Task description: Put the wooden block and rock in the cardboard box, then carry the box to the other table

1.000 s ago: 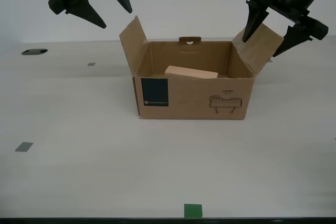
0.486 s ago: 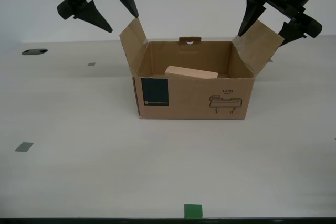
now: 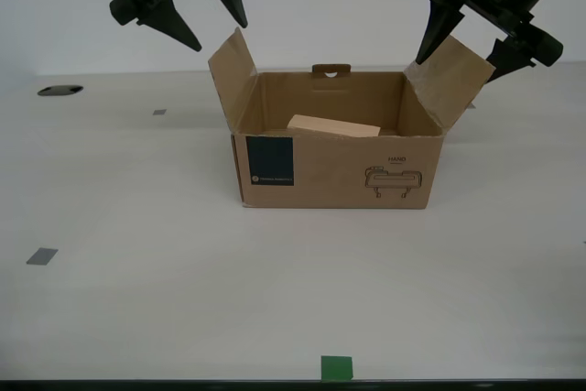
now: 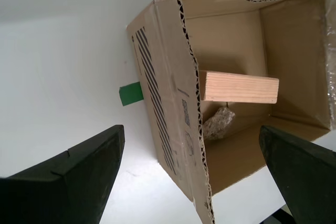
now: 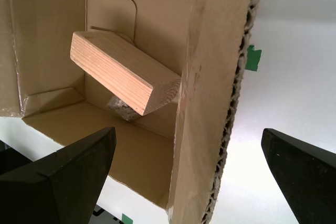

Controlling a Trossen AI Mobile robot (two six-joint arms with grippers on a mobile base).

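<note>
1. A brown corrugated cardboard box point(image 3: 339, 167) with a dark navy label stands open on the smooth, pale worktop point(image 3: 137, 226), its two side flaps raised.
2. The pale rectangular wooden block point(image 3: 334, 124) is already inside, leaning at a tilt. The small, rough, pinkish speckled rock point(image 4: 218, 123) lies on the box floor just beneath it. It shows only in the wrist views.
3. My second claw point(image 3: 220, 36) hangs above the flap on the exterior view's left point(image 3: 233, 75). Over the last second it has drifted sideways towards that flap. Its black fingers are spread wide and hold nothing, one outside the box wall and one over the inside.
4. My first claw point(image 3: 456, 70) hangs above the flap on the exterior view's right point(image 3: 453, 80). It has barely shifted. It is also wide apart and empty, and it straddles its flap.
5. The box, block and rock have not moved.
6. Loading looks finished. The two claws seem to be lining up on opposite sides of the box, probably to grip it for the lift.
7. The other table is not in view, so the carry has not yet begun.
</note>
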